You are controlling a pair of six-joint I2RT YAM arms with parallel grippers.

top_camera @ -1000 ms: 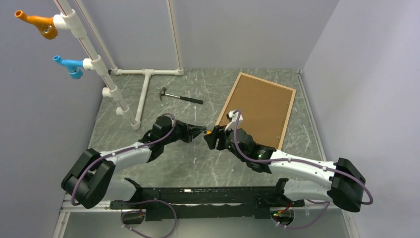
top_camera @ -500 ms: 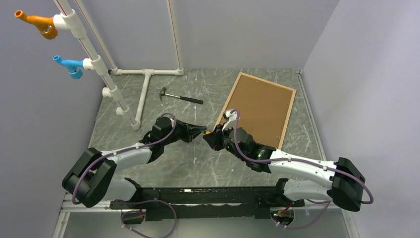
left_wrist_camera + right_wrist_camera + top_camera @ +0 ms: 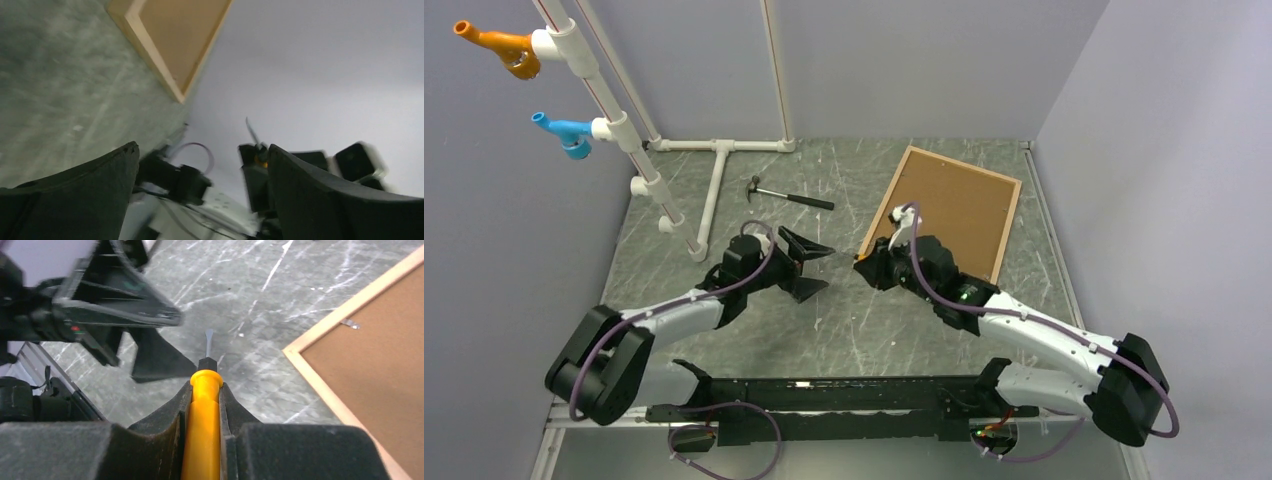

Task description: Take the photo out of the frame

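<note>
A screwdriver is clamped in the right gripper, its tip aimed ahead at the table. To the tip's right the frame lies face down, the photo brown-back up and pinned by a tab. The tip is best swung right and slid shallowly under that tab. The left gripper is spread wide, empty.

Soft, even overhead light fills the top view, which is sharp from edge to edge. The table has a faint sheen, with only pale, short shadows under the arms. The left wrist view is smeared throughout: the frame has fuzzy edges, and the right gripper shows as near-black silhouettes against a bright wall. In the right wrist view the screwdriver and the table's scratches are crisp, while the left gripper at upper left is blurred.
</note>
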